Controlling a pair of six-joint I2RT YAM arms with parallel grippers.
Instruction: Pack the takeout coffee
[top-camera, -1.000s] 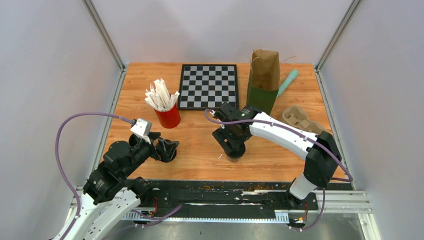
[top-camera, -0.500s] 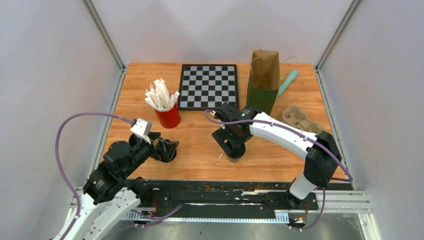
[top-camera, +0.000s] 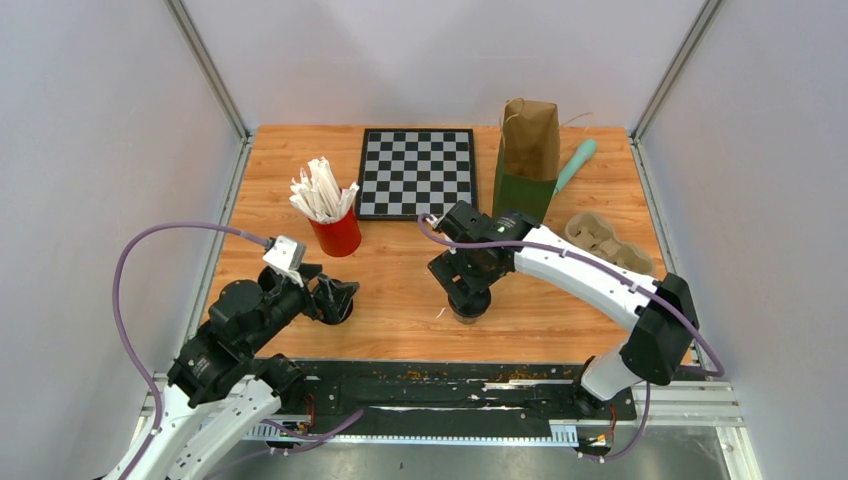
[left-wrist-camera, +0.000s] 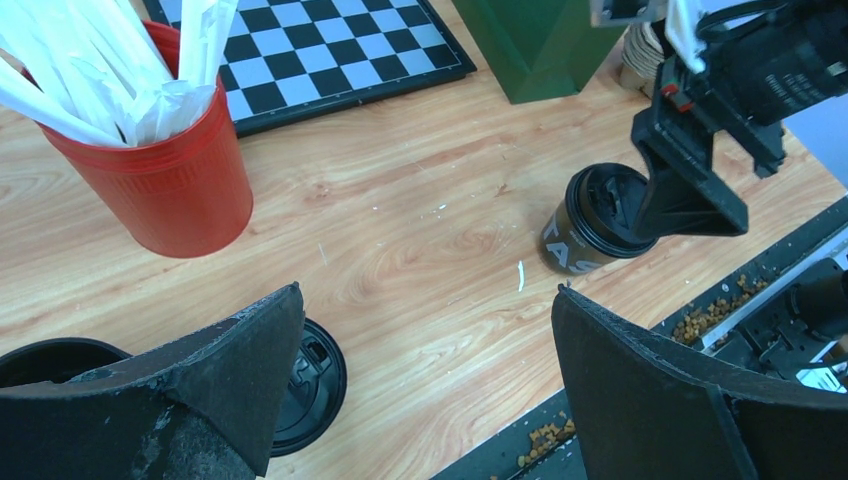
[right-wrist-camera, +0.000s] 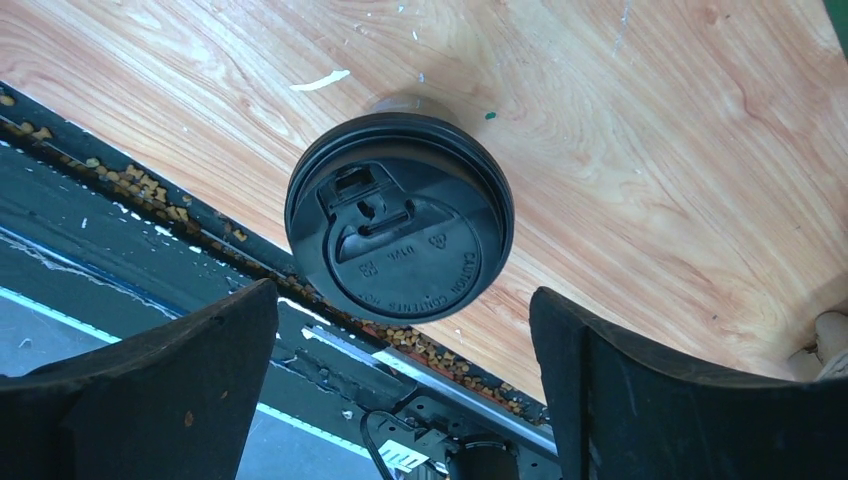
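Cup (right-wrist-camera: 400, 215) stands upright beneath gaping right claw (right-wrist-camera: 402, 295).

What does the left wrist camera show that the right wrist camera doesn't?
Only the left wrist view shows the red cup of wrapped straws, the checkerboard, the green base of the bag and a second black lid near the bottom edge. Only the right wrist view shows, from straight above, the raised lettering and sip opening on the lid of the coffee cup. Both show that same lidded cup standing upright on the wooden table, close to the crumb-strewn black rail.
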